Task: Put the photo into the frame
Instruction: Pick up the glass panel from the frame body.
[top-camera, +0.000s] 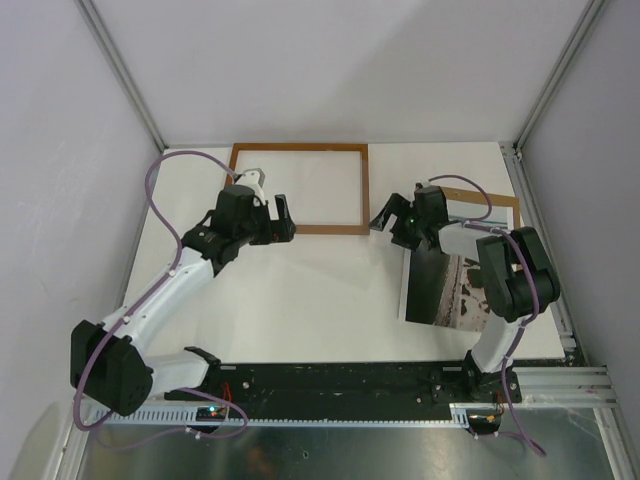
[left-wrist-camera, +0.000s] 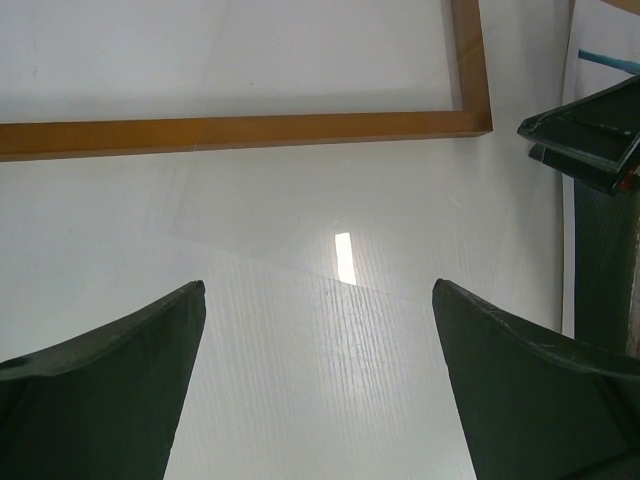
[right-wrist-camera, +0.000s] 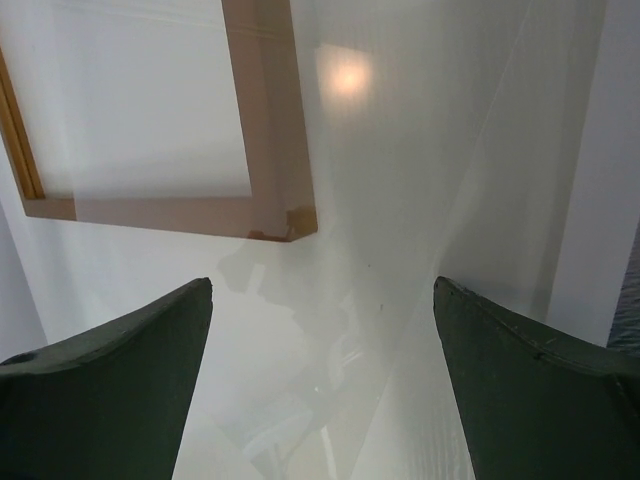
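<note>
Frame (top-camera: 330, 229) lies flat on the table (top-camera: 300, 300), photo (top-camera: 440, 295) flat to its right and apart from it; left gripper (top-camera: 289, 220) at the frame's near rail and right gripper (top-camera: 386, 226) by the photo's left edge are both wide open and empty, probably staged for a first grasp.
</note>
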